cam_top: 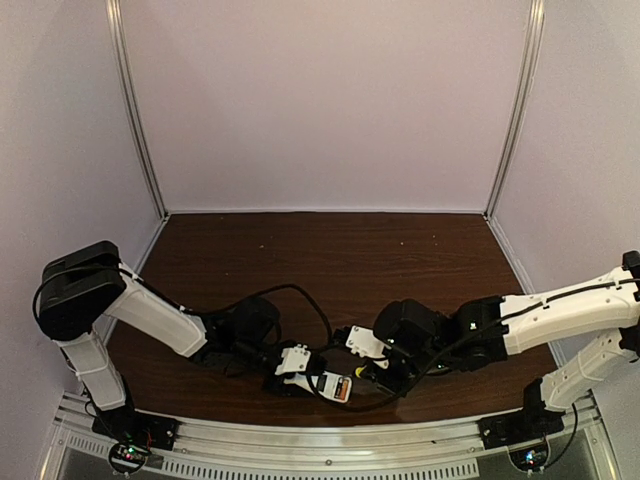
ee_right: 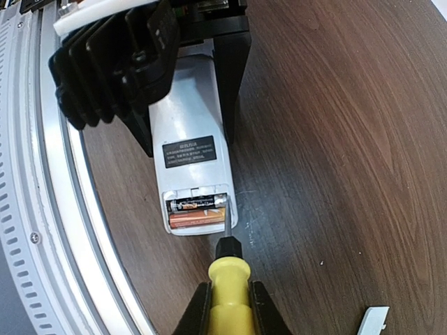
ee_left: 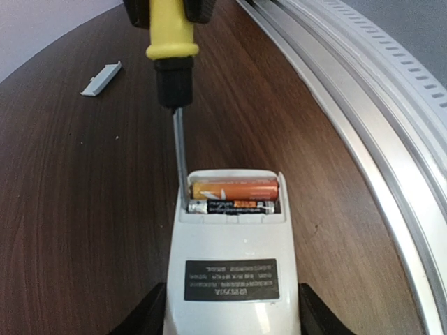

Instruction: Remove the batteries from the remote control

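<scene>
fingers (ee_left: 150, 317) of the left gripper (ee_left: 232, 307) pinch one remote control (ee_left: 234, 269) by its sides, back up, near the front rail (ee_left: 363, 139). its open bay holds two batteries: one orange battery (ee_left: 234, 188), one dark battery (ee_left: 230, 206). right gripper (ee_right: 229, 289) fingers (ee_right: 198, 310) clamp one yellow screwdriver (ee_right: 228, 269), its tip at the dark battery's end. one white chip (ee_left: 101, 78) lies well apart.

Dark wood-grain table (ee_left: 84, 209); small white plastic chip (ee_left: 101, 78) lies flat on it, poss. a lid.
</scene>
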Motion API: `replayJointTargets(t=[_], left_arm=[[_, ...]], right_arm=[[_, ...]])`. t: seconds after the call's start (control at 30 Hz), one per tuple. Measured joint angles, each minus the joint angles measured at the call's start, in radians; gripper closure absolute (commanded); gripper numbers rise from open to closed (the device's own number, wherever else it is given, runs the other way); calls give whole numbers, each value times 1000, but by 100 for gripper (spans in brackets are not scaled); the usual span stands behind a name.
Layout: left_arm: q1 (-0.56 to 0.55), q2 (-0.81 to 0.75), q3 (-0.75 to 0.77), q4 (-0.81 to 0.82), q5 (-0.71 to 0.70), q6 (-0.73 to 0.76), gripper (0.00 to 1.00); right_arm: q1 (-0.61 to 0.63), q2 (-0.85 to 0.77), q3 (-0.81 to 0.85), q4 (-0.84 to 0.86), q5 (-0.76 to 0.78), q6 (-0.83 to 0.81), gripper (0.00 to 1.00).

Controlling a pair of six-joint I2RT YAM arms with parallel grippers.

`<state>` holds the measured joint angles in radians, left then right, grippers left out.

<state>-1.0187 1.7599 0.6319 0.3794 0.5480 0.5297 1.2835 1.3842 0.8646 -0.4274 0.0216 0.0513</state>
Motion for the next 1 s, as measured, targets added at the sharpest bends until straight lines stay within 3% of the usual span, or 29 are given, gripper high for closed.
replayJointTargets(t=[1.0], left_arm=[[12, 2, 14, -58, 14, -23, 100]], right_arm=[[38, 120, 141, -138, 28, -24, 100]])
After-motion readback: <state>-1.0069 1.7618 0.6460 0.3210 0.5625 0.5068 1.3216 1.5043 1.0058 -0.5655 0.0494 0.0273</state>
